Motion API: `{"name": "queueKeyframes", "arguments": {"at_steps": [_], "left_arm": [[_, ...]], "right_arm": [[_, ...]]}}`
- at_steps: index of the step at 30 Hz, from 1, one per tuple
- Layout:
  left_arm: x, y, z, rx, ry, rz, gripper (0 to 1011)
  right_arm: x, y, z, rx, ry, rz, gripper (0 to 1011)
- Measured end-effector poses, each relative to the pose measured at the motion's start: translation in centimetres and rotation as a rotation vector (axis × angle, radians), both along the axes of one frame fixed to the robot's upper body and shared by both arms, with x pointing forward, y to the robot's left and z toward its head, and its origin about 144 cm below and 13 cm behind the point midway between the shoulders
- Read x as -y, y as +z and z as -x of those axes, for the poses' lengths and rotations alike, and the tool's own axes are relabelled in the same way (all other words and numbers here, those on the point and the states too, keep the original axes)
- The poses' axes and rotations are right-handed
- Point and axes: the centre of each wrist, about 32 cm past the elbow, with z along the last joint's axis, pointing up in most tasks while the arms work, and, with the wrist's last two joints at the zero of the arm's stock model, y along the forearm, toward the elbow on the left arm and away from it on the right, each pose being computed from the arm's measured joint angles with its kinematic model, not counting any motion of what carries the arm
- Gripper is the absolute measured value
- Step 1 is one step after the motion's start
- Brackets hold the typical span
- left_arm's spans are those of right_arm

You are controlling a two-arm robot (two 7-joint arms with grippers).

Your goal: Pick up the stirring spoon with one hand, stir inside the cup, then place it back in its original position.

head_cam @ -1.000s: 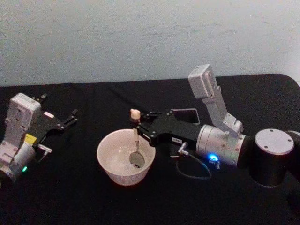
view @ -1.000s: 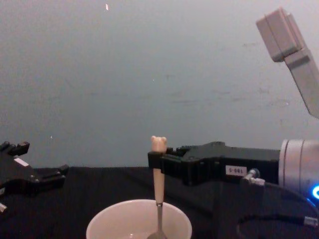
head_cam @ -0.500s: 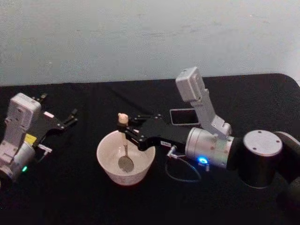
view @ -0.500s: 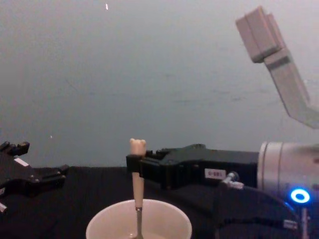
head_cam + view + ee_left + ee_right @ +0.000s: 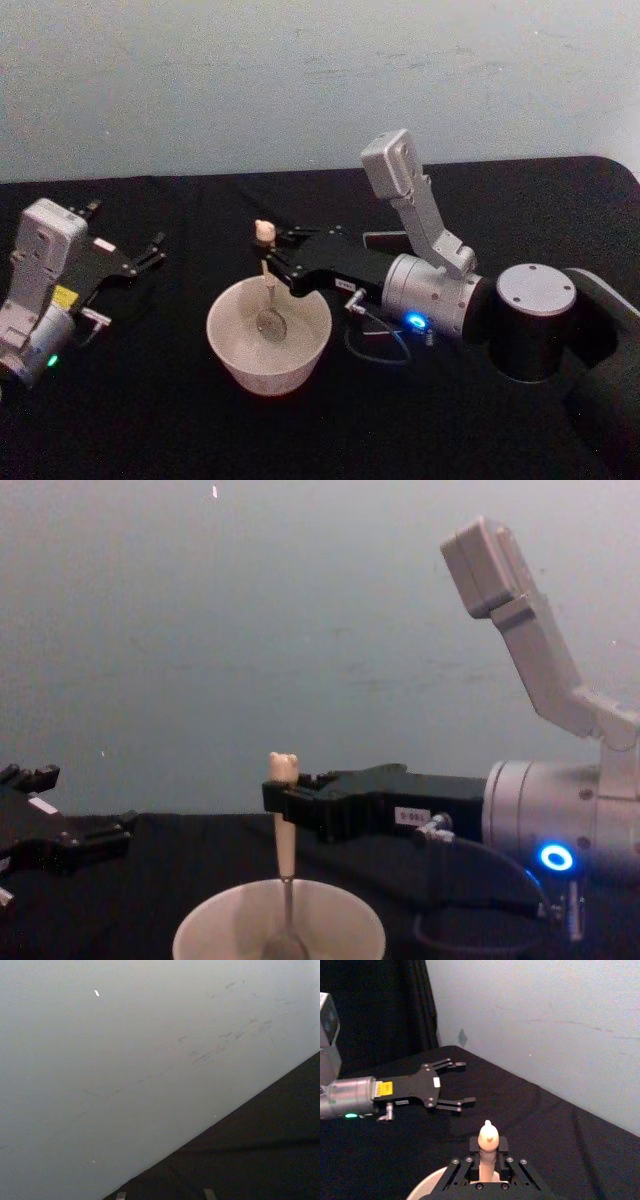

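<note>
- The right gripper (image 5: 269,263) grips the stirring spoon (image 5: 270,321) upright, bowl down inside the cup (image 5: 262,373)
- It should circle gently, clear of the rim
- The left gripper (image 5: 153,252) rests spread and empty, far left

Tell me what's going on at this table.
The right gripper is shut on the handle of the stirring spoon. It holds the spoon roughly upright, with the steel bowl down inside the cup, so this is the stirring step. The dark holder the spoon goes back to sits behind that arm, partly hidden. The left gripper is parked open at the table's left side, well away from the cup.
</note>
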Motion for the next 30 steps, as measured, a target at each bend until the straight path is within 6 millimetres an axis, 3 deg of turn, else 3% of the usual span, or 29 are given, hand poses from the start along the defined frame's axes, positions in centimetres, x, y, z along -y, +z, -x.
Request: {"name": "queueKeyframes", "arguments": {"at_steps": [7,20,30], "left_arm": [[0.0,0.0,0.0,0.0,0.0,0.0,1001],[0.0,0.0,0.0,0.0,0.0,0.0,1001],[0.0,0.0,0.0,0.0,0.0,0.0,1001]], "right_arm": [[1.0,0.0,0.0,0.004,-0.019,0.009,202],[3.1,0.3,1.9,-0.015,0.034,0.009,203],[2.6,0.4,2.9,-0.032,0.093,-0.003,202]]}}
